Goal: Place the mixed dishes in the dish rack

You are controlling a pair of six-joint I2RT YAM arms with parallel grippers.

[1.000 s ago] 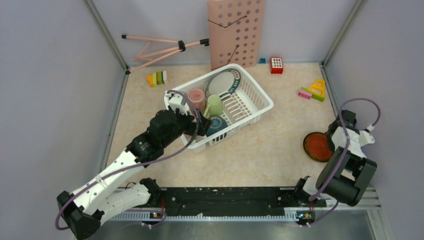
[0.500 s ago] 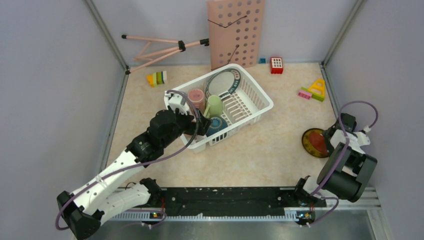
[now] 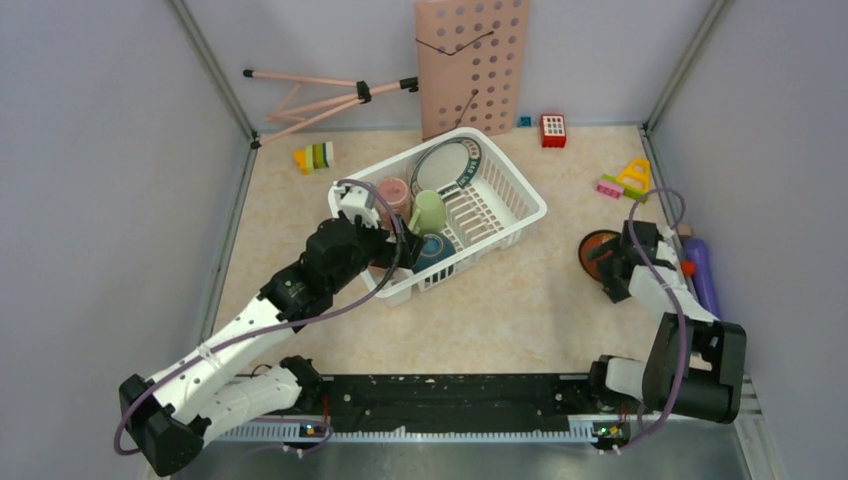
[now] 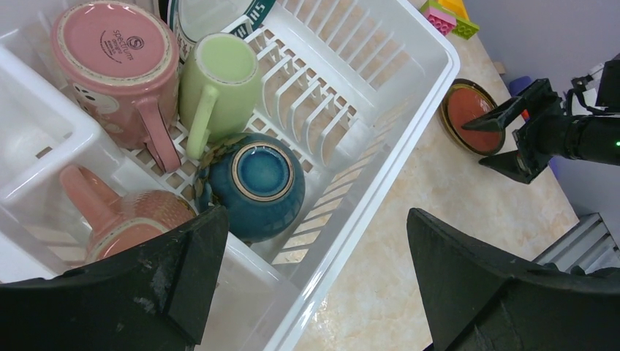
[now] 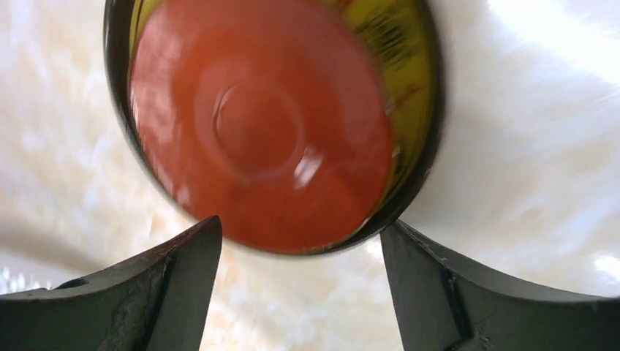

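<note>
Table: a pale marbled table [image 3: 520,300] is carrying everything, with two robot arms reaching in from its near edge.
Dish rack: the white slotted dish rack [image 3: 478,250] is sitting skewed at the middle left of the table and is holding most of the dishes.
Large plate: the teal-rimmed large plate [image 3: 445,165] is standing on edge at the rack's far end.
Bowl: the blue bowl [image 4: 259,183] is resting upside down on the rack floor, beside the dividers.
Cups: one pink cup [image 4: 110,44] is sitting upside down next to the light green mug [image 4: 219,80]. A second pink cup [image 4: 142,216] is lying on its side nearby.
Small plate: the orange plate [image 5: 259,124] is out on the table, well apart from the rack, to its right.
Left gripper: the left gripper [image 4: 314,219] is hovering over the rack with fingers spread wide, gripping nothing.
Right gripper: the right gripper [image 5: 300,234] is reaching at the orange plate's near edge, with fingers apart and not clamped on it.
Progress: by the look of it, five pieces are racked. The orange plate is waiting to be grasped and carried across.
</note>
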